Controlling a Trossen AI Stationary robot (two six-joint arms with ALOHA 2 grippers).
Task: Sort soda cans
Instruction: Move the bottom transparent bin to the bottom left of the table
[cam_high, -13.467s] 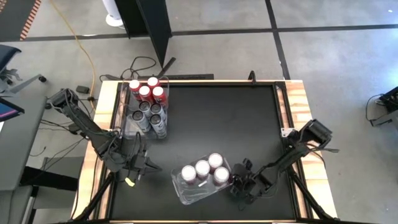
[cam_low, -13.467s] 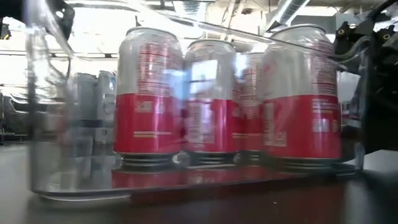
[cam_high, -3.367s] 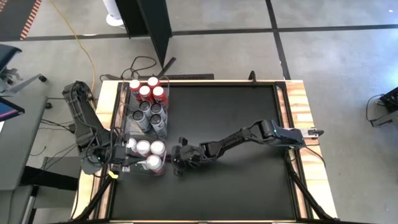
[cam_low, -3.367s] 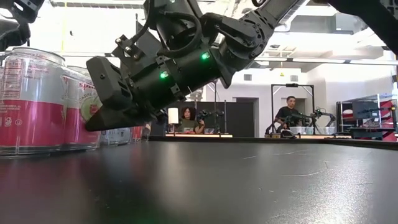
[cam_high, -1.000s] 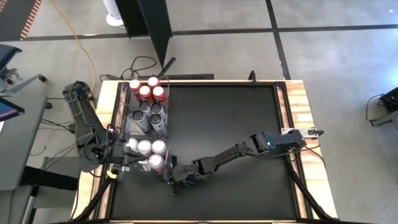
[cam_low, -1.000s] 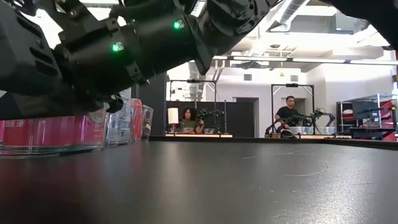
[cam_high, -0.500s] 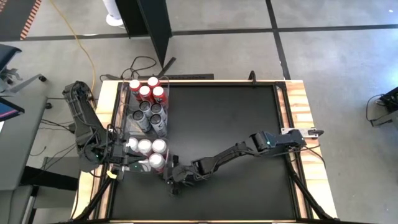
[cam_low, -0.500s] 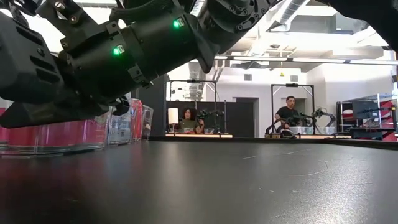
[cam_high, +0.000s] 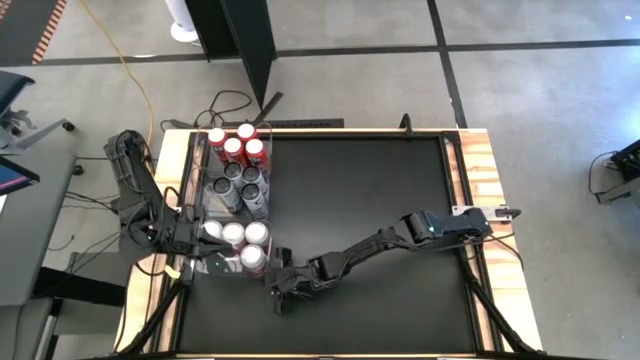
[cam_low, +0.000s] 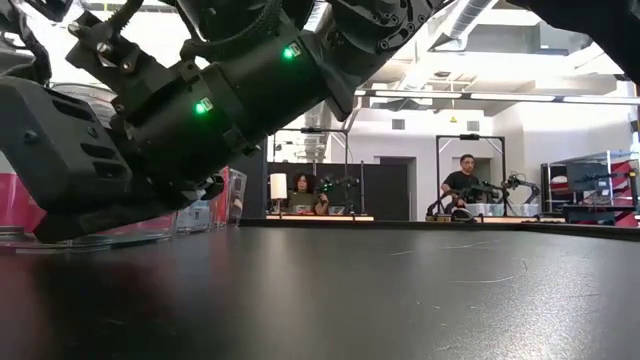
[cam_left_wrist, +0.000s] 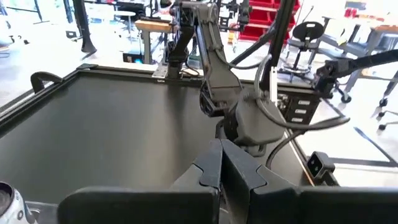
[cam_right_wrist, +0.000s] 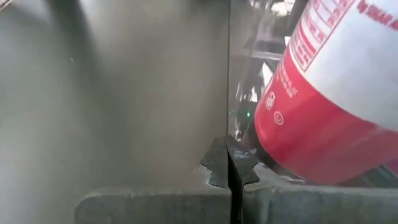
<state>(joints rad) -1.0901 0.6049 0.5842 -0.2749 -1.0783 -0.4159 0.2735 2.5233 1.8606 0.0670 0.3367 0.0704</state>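
Observation:
Several white-and-red soda cans (cam_high: 234, 235) stand in a clear tub (cam_high: 222, 270) at the table's near left. Red cans (cam_high: 232, 146) and dark cans (cam_high: 243, 185) fill a second clear tub (cam_high: 205, 190) behind it. My right gripper (cam_high: 270, 288) lies low at the near tub's near right corner, shut, with one white-and-red can (cam_right_wrist: 336, 106) just behind the clear wall. My left gripper (cam_left_wrist: 221, 167) is shut at the tub's left side, pointing level across the table with nothing between its fingers. My right gripper has its shut fingertips (cam_right_wrist: 219, 163) against the clear tub's upright corner edge (cam_right_wrist: 229, 118), low down near the tub's base. The fingers slant down from the table's right side. The tub rests flat on the table with its cans upright.
The black tabletop (cam_high: 380, 200) stretches bare to the right of the tubs, inside a raised black rim (cam_high: 478, 170). My right arm (cam_high: 400, 235) reaches across its near half. Beyond the far edge, people (cam_low: 462, 185) sit at benches.
My right gripper has tipped its fingers further down and sunk a little toward the tabletop at the near tub's corner, staying shut.

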